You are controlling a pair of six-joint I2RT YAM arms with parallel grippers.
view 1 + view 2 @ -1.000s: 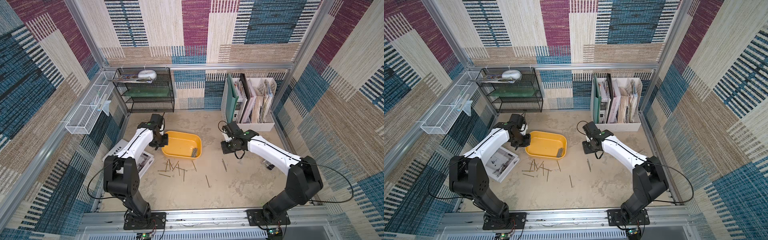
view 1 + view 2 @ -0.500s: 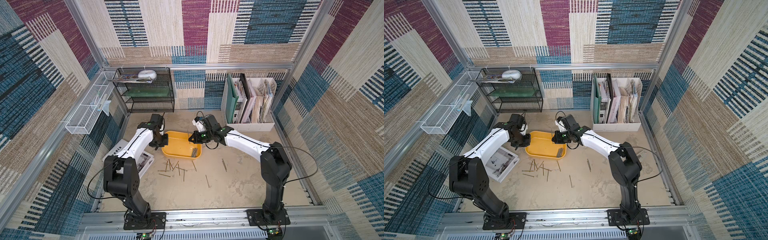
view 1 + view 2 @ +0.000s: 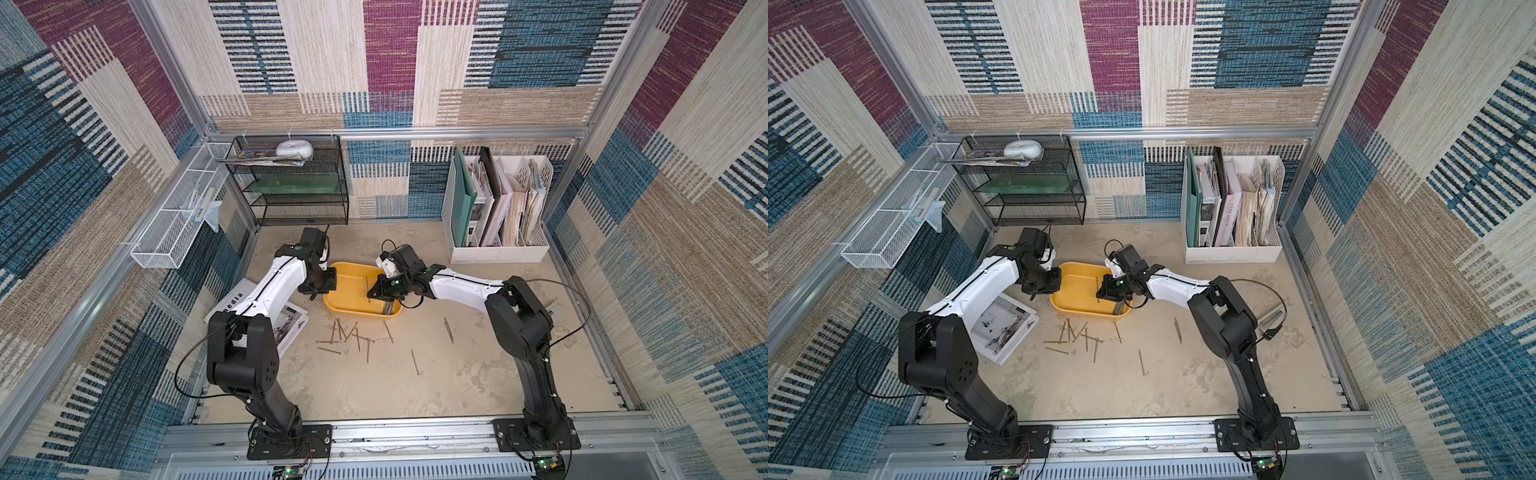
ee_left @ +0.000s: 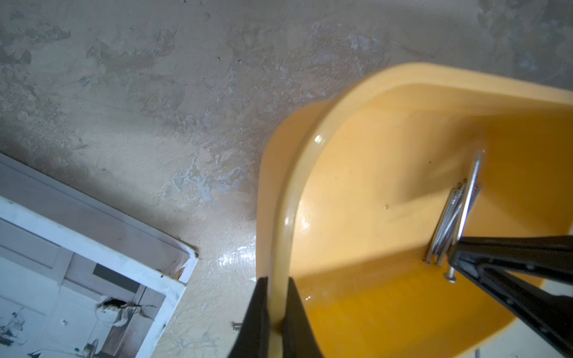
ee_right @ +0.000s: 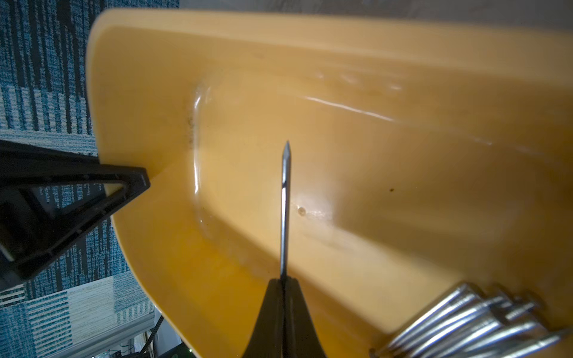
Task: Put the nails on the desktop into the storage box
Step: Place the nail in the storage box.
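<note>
Nearest to me, on the flat beige mottled desktop (image 3: 374,395), the loose thin metal nails (image 3: 353,334) lay in a crossed heap just in front of the box, with two single nails (image 3: 415,362) lying apart toward the right arm. All of these were well apart from both grippers, so I judged that much of the work was left.

Behind them stood the shallow yellow-orange plastic storage box (image 3: 353,312); the left gripper (image 4: 275,285) was clamped on the rim of its short end, one finger inside the wall and one outside, I suppose to keep the light tub from sliding.

The right gripper (image 5: 282,285) hung over the box with its jaws pinched on one grey nail (image 5: 284,210); the pointed end stuck out from the fingertips over the bare floor of the tub, so a release would drop it inside; whether the tip touched the floor I could not tell.

A bundle of nails (image 5: 465,322) lay side by side in the corner of the box, near this gripper.

Farther back, the white plastic file organiser (image 3: 494,249) and the black wire-mesh shelf (image 3: 299,195) stood against the wall.
</note>
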